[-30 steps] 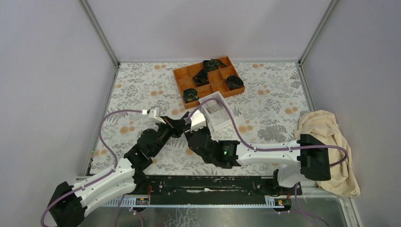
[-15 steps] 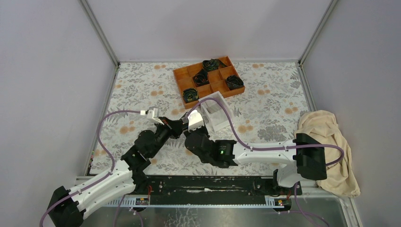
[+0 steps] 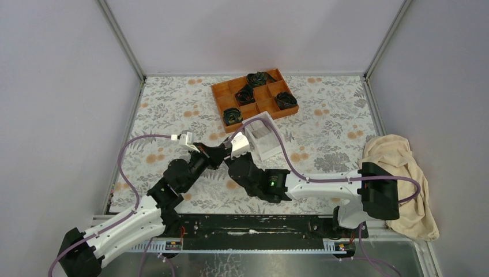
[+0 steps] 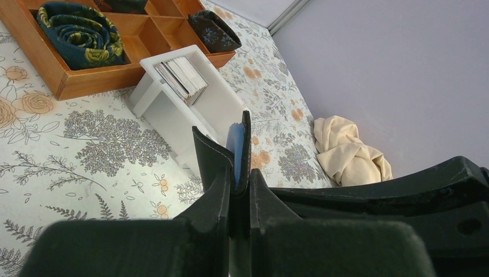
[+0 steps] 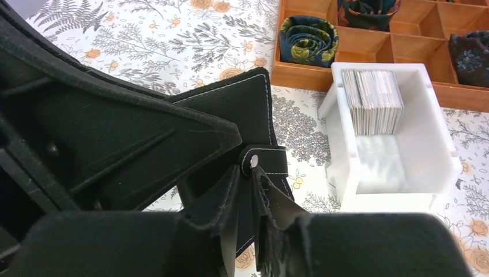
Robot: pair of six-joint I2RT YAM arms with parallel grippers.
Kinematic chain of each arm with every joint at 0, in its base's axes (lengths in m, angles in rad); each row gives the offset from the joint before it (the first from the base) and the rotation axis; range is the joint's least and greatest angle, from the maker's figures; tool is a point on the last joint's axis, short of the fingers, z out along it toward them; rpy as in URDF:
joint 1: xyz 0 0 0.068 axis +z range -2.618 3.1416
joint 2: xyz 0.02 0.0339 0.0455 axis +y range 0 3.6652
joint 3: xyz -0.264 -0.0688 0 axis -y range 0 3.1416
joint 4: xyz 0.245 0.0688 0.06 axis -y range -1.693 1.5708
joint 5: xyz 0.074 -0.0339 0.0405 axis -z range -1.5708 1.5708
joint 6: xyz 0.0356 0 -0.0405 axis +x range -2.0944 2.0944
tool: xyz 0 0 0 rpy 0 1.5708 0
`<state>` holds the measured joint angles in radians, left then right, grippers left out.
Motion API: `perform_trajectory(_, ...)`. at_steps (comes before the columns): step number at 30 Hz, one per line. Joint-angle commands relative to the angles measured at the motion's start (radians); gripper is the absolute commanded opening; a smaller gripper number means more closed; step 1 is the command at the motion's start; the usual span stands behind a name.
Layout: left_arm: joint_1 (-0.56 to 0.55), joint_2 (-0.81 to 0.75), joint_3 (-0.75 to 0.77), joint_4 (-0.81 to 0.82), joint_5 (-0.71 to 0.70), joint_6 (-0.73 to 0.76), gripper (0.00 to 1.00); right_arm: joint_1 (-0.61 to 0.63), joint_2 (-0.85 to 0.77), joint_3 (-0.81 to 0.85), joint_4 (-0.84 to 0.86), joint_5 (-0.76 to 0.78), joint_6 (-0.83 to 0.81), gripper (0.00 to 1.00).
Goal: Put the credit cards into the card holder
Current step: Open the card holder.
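Barely started tbh; left claw (image 4: 239, 190) and right claw (image 5: 249, 210) both pinch the card holder (image 5: 230, 109), mid-frame; credit cards (image 5: 372, 101) sit stacked in the white box (image 5: 403, 167), upper right; none loaded yet

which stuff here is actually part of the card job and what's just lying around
For the job:
- card holder
- credit cards, stacked in the white box

Lying about:
- orange tray with rolled fabrics
- cream cloth
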<state>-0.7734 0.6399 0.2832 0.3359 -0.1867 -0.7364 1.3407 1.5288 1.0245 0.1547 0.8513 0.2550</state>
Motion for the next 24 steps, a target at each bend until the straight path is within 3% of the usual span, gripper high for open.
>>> perform_trajectory(1,-0.005,-0.023,0.011,0.075,0.04,-0.001,0.0,-0.048,-0.036,-0.024,0.009,-0.007,-0.008,0.13)
perform_trajectory(6,-0.004,-0.023,0.01,0.074,0.036,0.001,0.0,-0.067,-0.048,-0.021,-0.032,-0.002,0.003,0.0)
perform_trajectory(16,-0.005,-0.032,0.011,0.044,0.02,0.02,0.0,-0.119,-0.109,-0.045,-0.044,-0.038,-0.001,0.0)
perform_trajectory(24,-0.004,-0.051,0.008,0.015,-0.001,0.041,0.0,-0.228,-0.215,-0.128,-0.039,-0.11,0.028,0.0)
